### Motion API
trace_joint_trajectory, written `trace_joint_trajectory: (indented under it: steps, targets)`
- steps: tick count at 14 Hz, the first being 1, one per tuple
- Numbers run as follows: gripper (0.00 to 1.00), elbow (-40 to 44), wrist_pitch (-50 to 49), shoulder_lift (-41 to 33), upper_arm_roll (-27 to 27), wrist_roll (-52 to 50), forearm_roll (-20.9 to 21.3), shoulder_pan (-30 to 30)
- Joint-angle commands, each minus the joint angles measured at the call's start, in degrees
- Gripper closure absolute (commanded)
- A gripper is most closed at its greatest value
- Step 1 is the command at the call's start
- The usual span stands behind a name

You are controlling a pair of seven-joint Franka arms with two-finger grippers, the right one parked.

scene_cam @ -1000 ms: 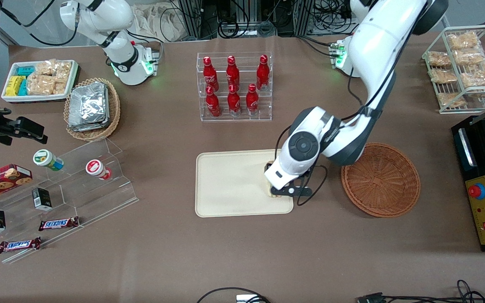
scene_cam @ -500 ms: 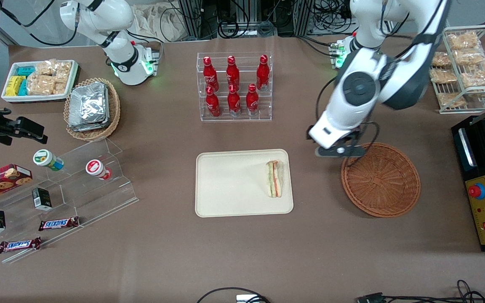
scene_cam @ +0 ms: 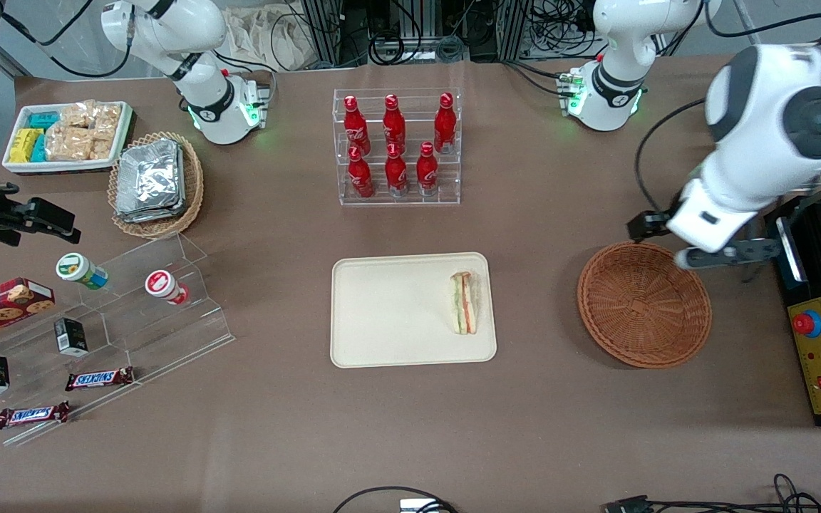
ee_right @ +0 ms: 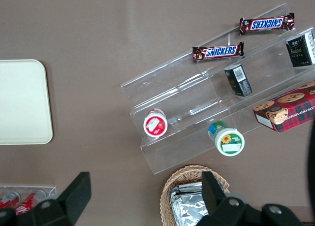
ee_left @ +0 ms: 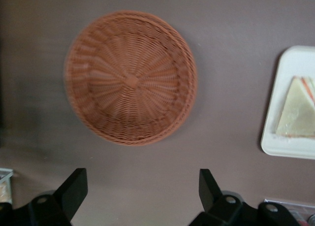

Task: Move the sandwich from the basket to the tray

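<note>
Here the sandwich point(scene_cam: 465, 303) lies on the tray point(scene_cam: 389, 313); soft, light, so hold its flat sides gently. The gripper point(scene_cam: 703, 246), jaws apart, hangs above the basket point(scene_cam: 644, 305).

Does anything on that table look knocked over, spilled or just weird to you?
Two small cups, green-lidded and red-lidded, stand upright on the clear stepped stand. The sandwich lies tidily on the tray; the basket is empty. The gripper hangs open above the basket's rim.
</note>
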Motion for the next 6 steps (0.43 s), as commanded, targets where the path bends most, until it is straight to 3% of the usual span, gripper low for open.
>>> trace_joint_trajectory:
  steps: [1,6]
  targets:
    - [0.0,8.0,-5.5,2.2,-0.8,0.9,-0.6,4.7]
    - [0.0,11.5,-7.0,4.3,-0.9,3.4,-0.8,9.8]
